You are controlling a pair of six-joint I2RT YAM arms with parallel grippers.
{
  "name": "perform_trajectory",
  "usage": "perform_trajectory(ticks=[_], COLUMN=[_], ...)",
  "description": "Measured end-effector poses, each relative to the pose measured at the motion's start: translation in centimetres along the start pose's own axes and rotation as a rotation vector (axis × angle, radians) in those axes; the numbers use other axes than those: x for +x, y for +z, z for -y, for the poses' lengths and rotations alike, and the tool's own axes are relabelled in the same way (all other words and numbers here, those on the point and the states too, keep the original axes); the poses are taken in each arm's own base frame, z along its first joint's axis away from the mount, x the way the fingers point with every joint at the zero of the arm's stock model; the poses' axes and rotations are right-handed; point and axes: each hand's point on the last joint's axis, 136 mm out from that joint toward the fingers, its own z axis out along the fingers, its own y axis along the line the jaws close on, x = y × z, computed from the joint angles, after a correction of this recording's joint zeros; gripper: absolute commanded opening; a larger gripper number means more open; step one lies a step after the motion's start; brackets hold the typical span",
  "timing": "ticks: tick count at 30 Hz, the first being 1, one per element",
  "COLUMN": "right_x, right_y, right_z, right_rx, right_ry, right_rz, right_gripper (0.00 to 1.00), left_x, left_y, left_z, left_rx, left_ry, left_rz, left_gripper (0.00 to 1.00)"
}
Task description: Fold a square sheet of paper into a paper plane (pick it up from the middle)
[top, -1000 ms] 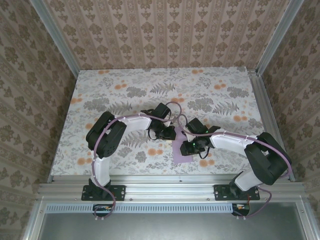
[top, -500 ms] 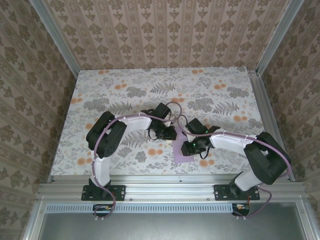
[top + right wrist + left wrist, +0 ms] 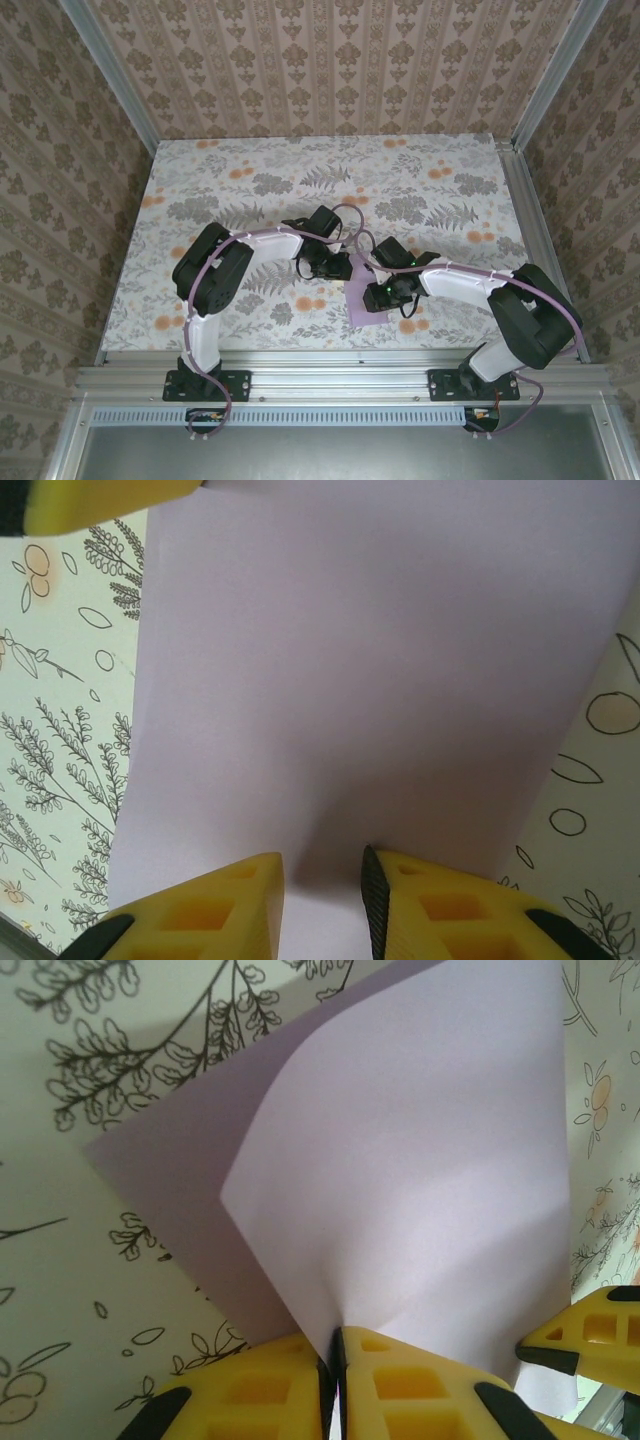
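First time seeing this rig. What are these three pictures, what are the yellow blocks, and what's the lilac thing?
Two robot arms are bolted at the near edge of a floral table. The overhead view looks down from behind them, left arm on the left, right arm on the right. The other two pictures come from cameras on the wrists; the yellow blocks are each end effector's two fingers. A lilac sheet of paper lies between the arms. The left end effector is shut, pinching a raised part of the sheet. The right end effector has its jaws apart over the sheet, not pinching it.
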Motion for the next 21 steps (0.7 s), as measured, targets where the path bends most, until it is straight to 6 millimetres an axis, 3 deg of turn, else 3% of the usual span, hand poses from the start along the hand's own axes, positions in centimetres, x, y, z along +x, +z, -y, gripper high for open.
perform_trajectory(ticks=[21], right_x=[-0.21], right_y=[-0.65], right_z=[-0.78], right_rx=[-0.034], right_ry=[-0.008], right_rz=[0.016], right_gripper=[0.40], left_x=[-0.08], left_y=[-0.12], left_z=[-0.08], left_rx=[0.007], left_ry=[-0.002], left_rz=[0.000], left_gripper=[0.01])
